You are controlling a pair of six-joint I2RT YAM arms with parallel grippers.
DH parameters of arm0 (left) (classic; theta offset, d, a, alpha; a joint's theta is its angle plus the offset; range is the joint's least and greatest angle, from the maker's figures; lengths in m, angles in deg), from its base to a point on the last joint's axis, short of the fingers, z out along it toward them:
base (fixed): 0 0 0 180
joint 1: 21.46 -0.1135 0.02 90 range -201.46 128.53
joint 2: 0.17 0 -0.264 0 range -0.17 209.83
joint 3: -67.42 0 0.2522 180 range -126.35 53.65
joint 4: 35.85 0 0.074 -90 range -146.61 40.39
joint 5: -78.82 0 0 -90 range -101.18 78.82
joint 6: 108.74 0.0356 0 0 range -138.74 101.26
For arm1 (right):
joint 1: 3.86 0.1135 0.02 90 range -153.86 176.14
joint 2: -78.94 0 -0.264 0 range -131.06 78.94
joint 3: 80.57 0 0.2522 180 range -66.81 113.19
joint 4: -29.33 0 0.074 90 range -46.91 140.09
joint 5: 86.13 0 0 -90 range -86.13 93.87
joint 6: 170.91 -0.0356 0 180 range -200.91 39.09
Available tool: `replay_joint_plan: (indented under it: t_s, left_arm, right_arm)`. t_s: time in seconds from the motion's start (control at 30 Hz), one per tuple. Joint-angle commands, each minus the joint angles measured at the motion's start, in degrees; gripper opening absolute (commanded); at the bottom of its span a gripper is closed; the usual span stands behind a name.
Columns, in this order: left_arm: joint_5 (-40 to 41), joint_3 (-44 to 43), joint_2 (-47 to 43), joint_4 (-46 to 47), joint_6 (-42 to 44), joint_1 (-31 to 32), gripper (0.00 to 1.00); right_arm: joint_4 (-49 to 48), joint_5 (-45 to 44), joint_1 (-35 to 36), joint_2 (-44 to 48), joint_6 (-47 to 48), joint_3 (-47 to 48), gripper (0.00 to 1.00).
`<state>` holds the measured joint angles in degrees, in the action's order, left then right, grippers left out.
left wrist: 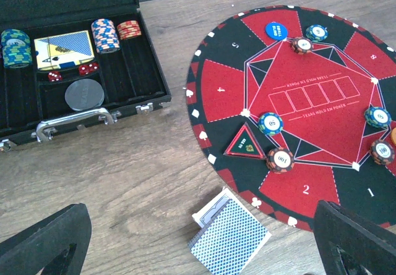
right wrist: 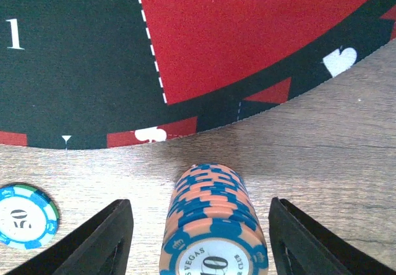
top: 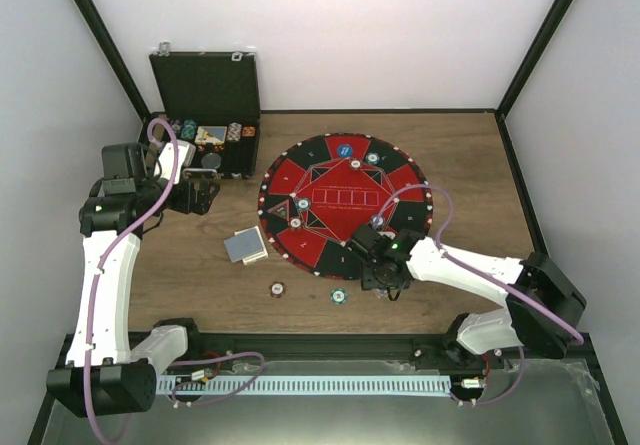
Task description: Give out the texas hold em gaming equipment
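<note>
A deck of blue-backed playing cards [top: 245, 246] lies on the wood left of the round red-and-black mat [top: 345, 205]. It also shows in the left wrist view [left wrist: 230, 238], between my fingers and below them. My left gripper [left wrist: 201, 219] is open and empty, above the table near the case [top: 207, 197]. My right gripper [right wrist: 201, 225] is open around an upright stack of orange-and-blue chips [right wrist: 213, 222] on the wood just off the mat's near edge, with a gap on both sides. A blue disc [left wrist: 276, 30] and several single chips [left wrist: 270, 123] lie on the mat.
The black hinged case [top: 205, 85] stands open at the back left with chip stacks [left wrist: 105, 35], a card deck and dice inside. A teal 50 chip [right wrist: 25, 216] and another loose chip [top: 277, 289] lie on the wood near the mat's front edge.
</note>
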<state>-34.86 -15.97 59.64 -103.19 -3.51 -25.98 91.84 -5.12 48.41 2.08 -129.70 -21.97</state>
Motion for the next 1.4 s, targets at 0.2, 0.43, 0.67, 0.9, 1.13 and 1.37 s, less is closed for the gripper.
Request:
replay_joint_plan:
  t_s: [0.2,0.43,0.67,0.9,1.13,1.37]
  left_arm:
    - [-0.66,-1.11,-0.13,0.15,0.10,-0.30,1.00]
    - [-0.55,-1.14,-0.13,0.14,0.24,-0.32,1.00]
    - [-0.09,-1.13,-0.40,-0.03,0.57,-0.33,1.00]
    - [-0.51,-1.01,-0.47,0.23,0.41,-0.32,1.00]
    - [-0.24,-0.87,-0.55,0.25,0.40,-0.29,1.00]
    - [-0.22,-0.92,-0.57,0.32,0.27,-0.33,1.00]
  right_arm:
    - [-0.34,-0.06,0.46,-0.76,-0.27,-0.37,0.54]
    - [0.39,-0.24,0.45,-0.79,-0.29,-0.35,0.50]
    - [2.00,-0.85,0.46,-1.08,-0.59,-0.20,0.54]
    - [2.75,-0.49,0.55,-0.36,-0.42,-0.18,0.53]
    - [2.47,0.06,0.57,-0.19,-0.03,-0.36,0.47]
    - [2.55,0.07,0.55,0.04,0.17,-0.24,0.32]
